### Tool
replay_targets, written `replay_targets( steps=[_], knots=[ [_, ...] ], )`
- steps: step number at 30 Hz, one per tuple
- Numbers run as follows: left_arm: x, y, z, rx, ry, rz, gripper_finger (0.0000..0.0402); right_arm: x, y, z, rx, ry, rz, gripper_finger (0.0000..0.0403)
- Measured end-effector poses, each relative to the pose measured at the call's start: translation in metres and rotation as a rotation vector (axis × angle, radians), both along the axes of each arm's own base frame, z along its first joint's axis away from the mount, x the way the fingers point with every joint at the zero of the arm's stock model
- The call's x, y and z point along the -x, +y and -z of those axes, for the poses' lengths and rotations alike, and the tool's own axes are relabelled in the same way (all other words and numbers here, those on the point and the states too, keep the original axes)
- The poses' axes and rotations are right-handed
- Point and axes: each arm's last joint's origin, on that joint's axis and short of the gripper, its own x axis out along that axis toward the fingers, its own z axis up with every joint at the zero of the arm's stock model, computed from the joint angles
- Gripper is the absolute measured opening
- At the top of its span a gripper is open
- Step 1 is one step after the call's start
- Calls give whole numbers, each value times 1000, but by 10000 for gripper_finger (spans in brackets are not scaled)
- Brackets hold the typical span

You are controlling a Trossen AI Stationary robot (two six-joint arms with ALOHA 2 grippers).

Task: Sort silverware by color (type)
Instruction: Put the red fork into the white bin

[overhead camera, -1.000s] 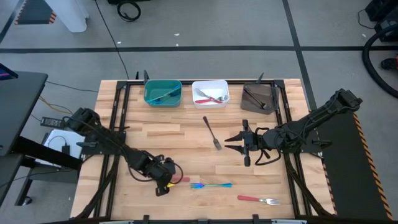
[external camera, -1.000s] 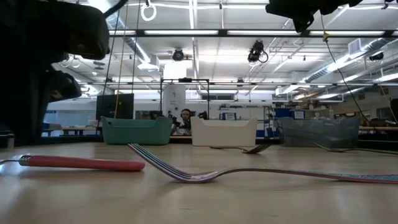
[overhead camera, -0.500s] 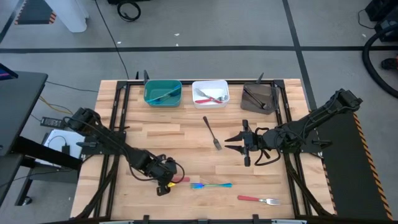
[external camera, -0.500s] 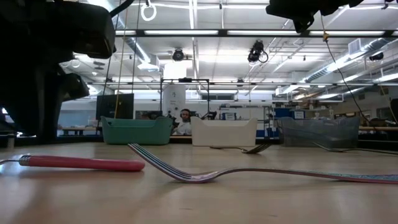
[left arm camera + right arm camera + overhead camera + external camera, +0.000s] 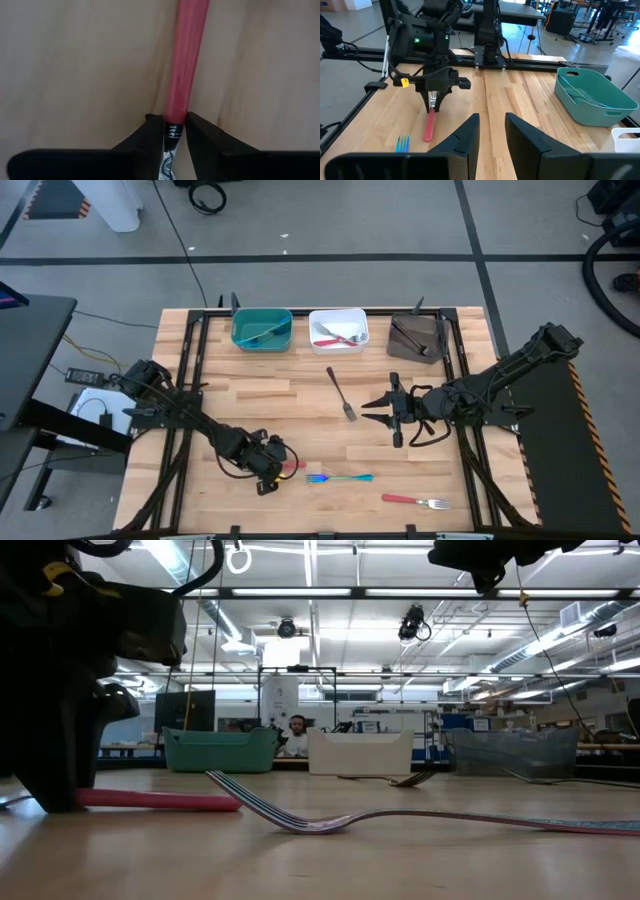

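Note:
A red-handled fork (image 5: 292, 467) lies flat on the table near the front left, and its handle (image 5: 160, 801) shows in the low view. My left gripper (image 5: 268, 479) points down over it, open. Its fingers stand on either side of the fork's black-ringed neck (image 5: 172, 131), with their tips at the table (image 5: 55, 800). A blue-teal fork (image 5: 340, 477) lies just right of it, and a second red fork (image 5: 415, 501) lies nearer the front edge. A dark fork (image 5: 340, 394) lies mid-table. My right gripper (image 5: 372, 409) hovers open at mid-right, holding nothing. My left gripper comes from above, fingers pointing steeply down and set across the red fork at its neck (image 5: 173, 127), where the handle ends. The fork lies flat on the table. I cannot tell whether the fingers (image 5: 152, 135) touch it.
Three bins stand along the far edge: teal (image 5: 262, 330), white (image 5: 338, 329) with red forks in it, and dark brown (image 5: 417, 337). Black frame rails run along both table sides. Bare wood lies between the bins and the forks.
My left gripper has come down over the red fork's neck until its fingertips stand at the table. In the low view it now hides the fork's neck. The forks and my right gripper have kept still.

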Motion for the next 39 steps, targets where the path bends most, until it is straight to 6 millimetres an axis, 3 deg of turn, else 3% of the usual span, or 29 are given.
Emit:
replay_targets(
  steps=[4,9,18,28,39],
  knots=[
    [2,2,7,-61,31,-51,83,0,0,0,0,0,0,101],
    [3,3,8,-82,43,-50,26,0,0,0,0,1,0,101],
    [3,1,3,-81,-27,-31,26,0,0,0,0,1,1,101],
    [5,10,-28,-121,-152,-88,4,0,0,0,1,1,1,101],
    [3,9,-32,-9,-158,-172,5,0,0,0,1,1,1,101]
  ],
)
